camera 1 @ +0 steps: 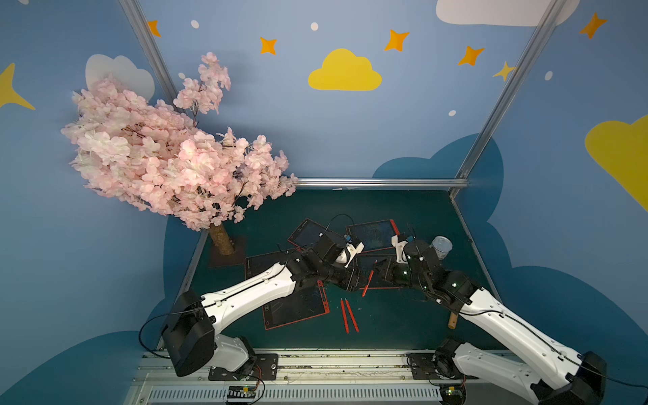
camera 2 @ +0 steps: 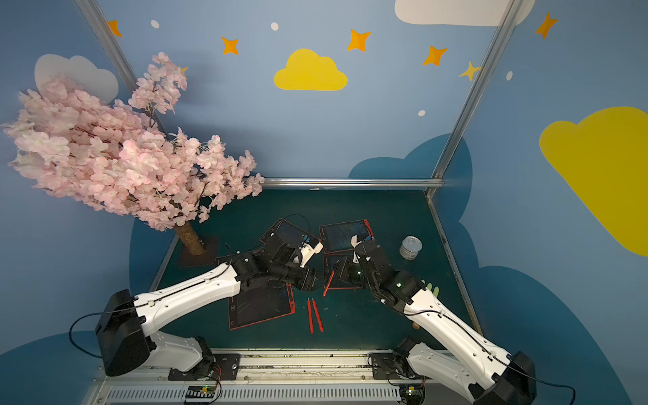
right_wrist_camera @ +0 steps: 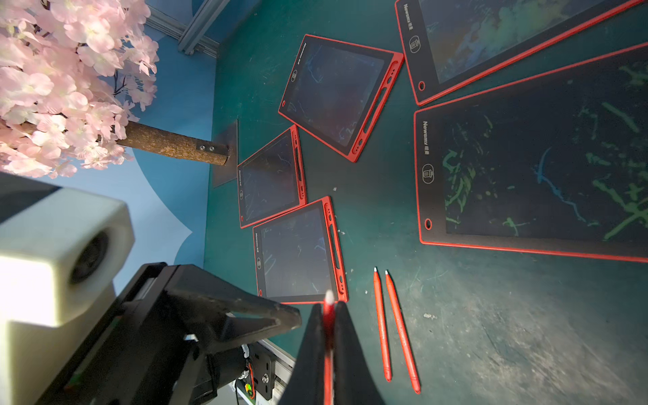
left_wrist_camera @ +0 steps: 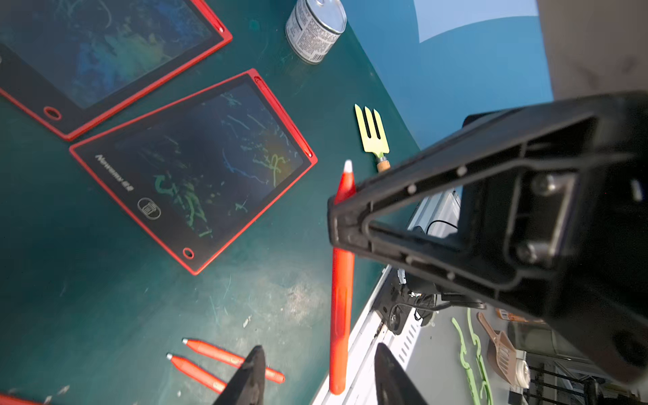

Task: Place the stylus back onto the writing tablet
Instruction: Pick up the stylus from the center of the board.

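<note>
While the right gripper (right_wrist_camera: 328, 315) pinches a slim red plastic stylus (left_wrist_camera: 340, 308) with a white tip, its black jaws are closed on the shaft. The stylus hangs tilted above the dark green tabletop (camera 1: 403, 315).

The left gripper (left_wrist_camera: 319, 347) has its jaws parted, with one black fingertip (left_wrist_camera: 254, 368) on each side of the stylus's blunt end. Neither fingertip touches it.

In both top views the stylus (camera 1: 368, 283) crosses the near edge of a flat black writing tablet with a red frame (left_wrist_camera: 196, 168), whose screen bears green and blue scribbles. Four more red-framed tablets (right_wrist_camera: 336, 94) lie flat nearby.

Two spare red styluses (right_wrist_camera: 389, 326) lie side by side on the bare tabletop. A silver tin can (left_wrist_camera: 315, 28) and a yellow-green garden fork (left_wrist_camera: 373, 133) rest beyond the scribbled tablet. An artificial pink blossom tree (camera 1: 168, 157) stands at the table's far left.
</note>
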`<state>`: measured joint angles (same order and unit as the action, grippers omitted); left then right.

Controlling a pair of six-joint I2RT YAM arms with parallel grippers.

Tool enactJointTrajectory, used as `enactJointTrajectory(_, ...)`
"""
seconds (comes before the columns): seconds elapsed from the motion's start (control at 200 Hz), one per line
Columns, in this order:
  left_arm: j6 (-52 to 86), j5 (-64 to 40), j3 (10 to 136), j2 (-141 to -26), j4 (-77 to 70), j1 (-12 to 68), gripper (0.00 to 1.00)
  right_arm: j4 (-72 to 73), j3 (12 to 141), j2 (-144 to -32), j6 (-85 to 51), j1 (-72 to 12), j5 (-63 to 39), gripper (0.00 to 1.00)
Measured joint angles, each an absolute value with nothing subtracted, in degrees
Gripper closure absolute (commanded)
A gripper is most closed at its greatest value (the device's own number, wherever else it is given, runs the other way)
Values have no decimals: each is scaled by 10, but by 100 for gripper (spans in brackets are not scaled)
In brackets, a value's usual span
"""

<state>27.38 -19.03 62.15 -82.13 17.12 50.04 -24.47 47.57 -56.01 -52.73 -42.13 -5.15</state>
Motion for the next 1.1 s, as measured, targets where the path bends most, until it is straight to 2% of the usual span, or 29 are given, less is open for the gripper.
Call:
enactJointTrajectory(0.365,286,-197,622,-846,126,505,62,-243,476,-566,-535,-421,-52,100)
enactJointTrajectory(0.666,296,-201,622,-857,115,508,75,-242,476,-566,-538,-421,-52,100)
enactJointTrajectory(1.101,298,-200,624,-863,113,515,86,-242,476,-567,-538,-421,-52,100)
